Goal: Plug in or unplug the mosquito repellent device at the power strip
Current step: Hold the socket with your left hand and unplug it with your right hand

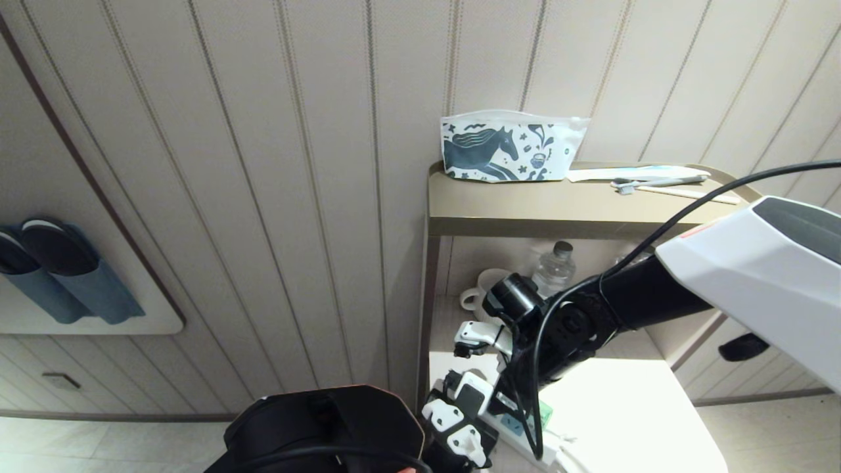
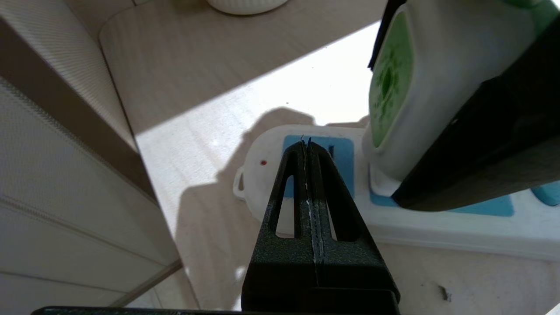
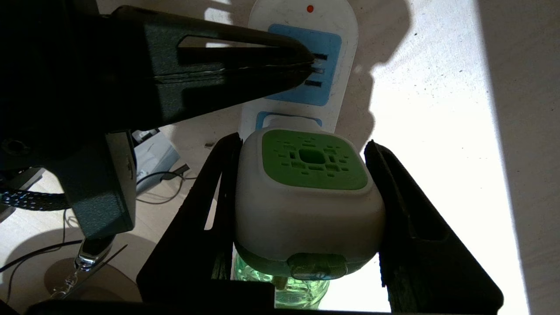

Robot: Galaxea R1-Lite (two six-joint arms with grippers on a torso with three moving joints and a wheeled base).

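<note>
Mosquito repellent device [image 3: 308,197]: seated in a socket of the power strip [image 3: 302,65], between the right gripper's [image 3: 306,218] 2 fingers, which clamp its sides | left gripper [image 2: 306,146]: pinched closed, empty, tips over the neighbouring end socket | pull axis: judged straight off the strip face; right arm nearer.

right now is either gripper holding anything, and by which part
The right gripper clamps the mosquito repellent device by the two sides of its white body. The left gripper is shut, holding nothing, above the power strip.
</note>
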